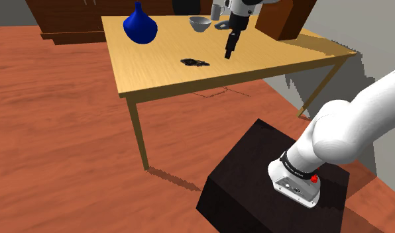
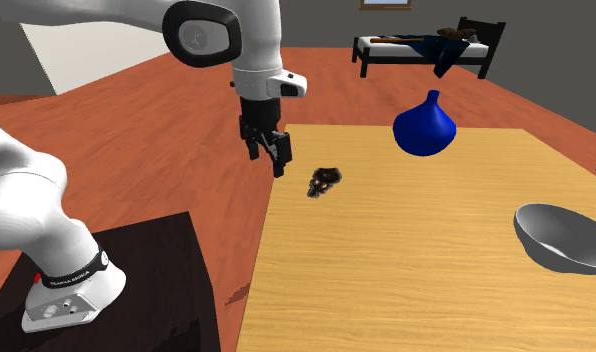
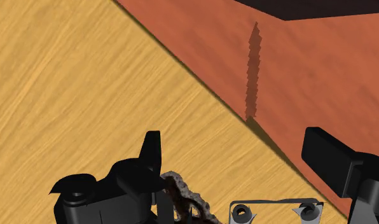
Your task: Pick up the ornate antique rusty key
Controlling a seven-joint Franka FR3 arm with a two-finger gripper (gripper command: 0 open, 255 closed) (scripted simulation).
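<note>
gripper (image 1: 228, 53): fingers apart | over table (image 1: 156, 69) edge | key (image 1: 195, 62): near, untouched

From the shoulder we look down over the stand (image 1: 256, 165), well back from the desk (image 1: 163, 73). Our second camera sits near the desk's stand side, facing a far bed (image 2: 416, 43). Both share desk, vase (image 1: 139, 26), bowl (image 1: 200, 24). The wrist camera looks past the gripper (image 3: 236, 143), close onto the desk's edge.

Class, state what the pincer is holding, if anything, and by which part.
Nothing: the pincer is open, and the key lies on the table beside it.
</note>
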